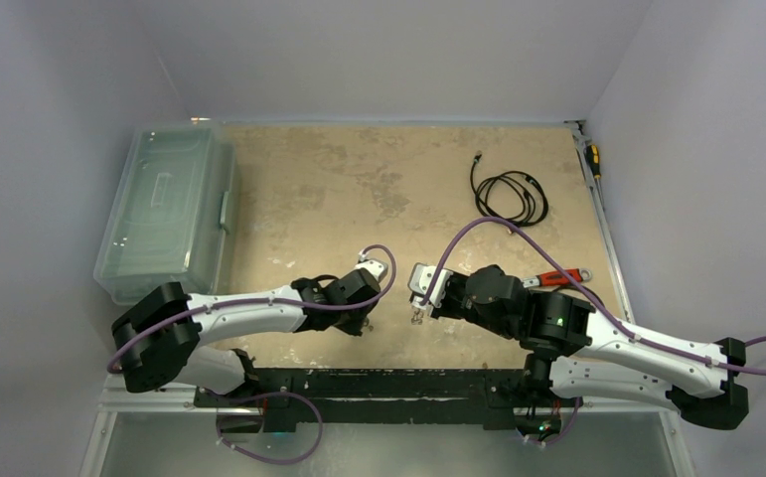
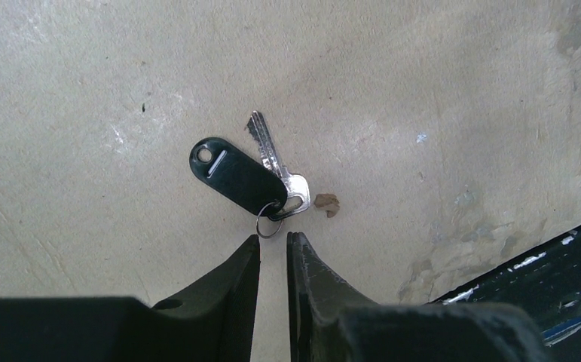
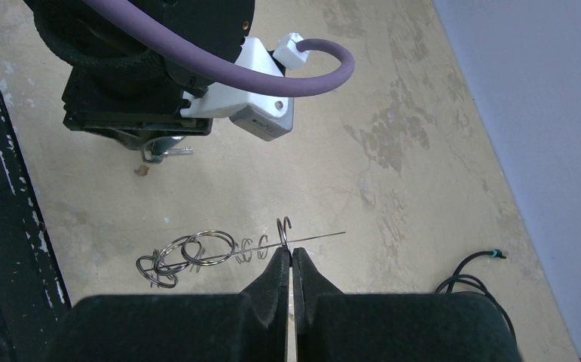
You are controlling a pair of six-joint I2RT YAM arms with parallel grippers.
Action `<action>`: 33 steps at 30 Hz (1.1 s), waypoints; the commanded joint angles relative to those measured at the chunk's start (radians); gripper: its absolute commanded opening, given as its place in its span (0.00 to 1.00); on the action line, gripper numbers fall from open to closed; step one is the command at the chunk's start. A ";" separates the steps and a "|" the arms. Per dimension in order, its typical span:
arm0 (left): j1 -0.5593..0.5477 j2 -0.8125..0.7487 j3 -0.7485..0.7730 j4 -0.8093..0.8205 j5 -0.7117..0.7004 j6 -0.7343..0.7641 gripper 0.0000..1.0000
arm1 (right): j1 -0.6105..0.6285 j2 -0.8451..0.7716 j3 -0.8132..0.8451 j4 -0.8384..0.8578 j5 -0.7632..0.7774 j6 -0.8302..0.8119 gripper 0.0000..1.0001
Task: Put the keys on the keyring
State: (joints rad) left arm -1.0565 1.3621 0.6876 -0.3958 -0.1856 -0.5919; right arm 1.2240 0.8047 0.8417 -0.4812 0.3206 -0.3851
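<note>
**Left wrist view.** Observe the left gripper (image 2: pixel 273 238) above the table (image 2: pixel 84 90). Its fingers stand a narrow gap apart, with nothing between them. Just beyond the tips lie one silver key (image 2: pixel 268 151) and one black tag (image 2: pixel 234 175), both threaded on one small ring (image 2: pixel 258 228). The ring lies nearest the fingertips.

**Right wrist view.** Observe the right gripper (image 3: pixel 289 253). Its fingers are pressed together on the thin wire of the keyring (image 3: pixel 197 249). One cluster of larger loops sits on the wire left of the fingers, with smaller coils between. You cannot count them exactly. The key lies beneath the left gripper, well apart from the keyring.

**Top view.** You see two arms, their grippers facing each other near the table's front centre, apart. You also see one coiled cable (image 1: pixel 513 194), one wrench (image 1: pixel 557 279), one clear bin (image 1: pixel 165 214) and one screwdriver (image 1: pixel 592 159).
</note>
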 commanded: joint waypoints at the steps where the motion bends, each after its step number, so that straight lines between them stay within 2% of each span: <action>1: -0.007 0.021 -0.011 0.045 -0.003 -0.016 0.18 | 0.004 -0.002 -0.001 0.057 -0.004 0.006 0.00; 5: -0.007 0.022 -0.014 0.039 -0.020 -0.019 0.18 | 0.004 -0.002 -0.001 0.057 -0.005 0.008 0.00; 9: -0.007 0.000 -0.018 0.023 -0.043 -0.026 0.26 | 0.004 -0.001 0.000 0.056 -0.007 0.009 0.00; 13: -0.007 -0.002 -0.025 0.030 -0.036 -0.029 0.27 | 0.005 -0.002 0.000 0.055 -0.007 0.008 0.00; 23: -0.007 0.006 -0.044 0.082 0.005 -0.036 0.16 | 0.005 -0.002 -0.001 0.055 -0.006 0.008 0.00; 33: -0.007 0.000 -0.047 0.103 0.021 -0.040 0.19 | 0.005 -0.002 -0.002 0.056 -0.005 0.010 0.00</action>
State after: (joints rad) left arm -1.0569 1.3815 0.6460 -0.3298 -0.1768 -0.6113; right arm 1.2240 0.8051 0.8417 -0.4808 0.3202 -0.3847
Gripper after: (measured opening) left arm 0.190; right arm 0.007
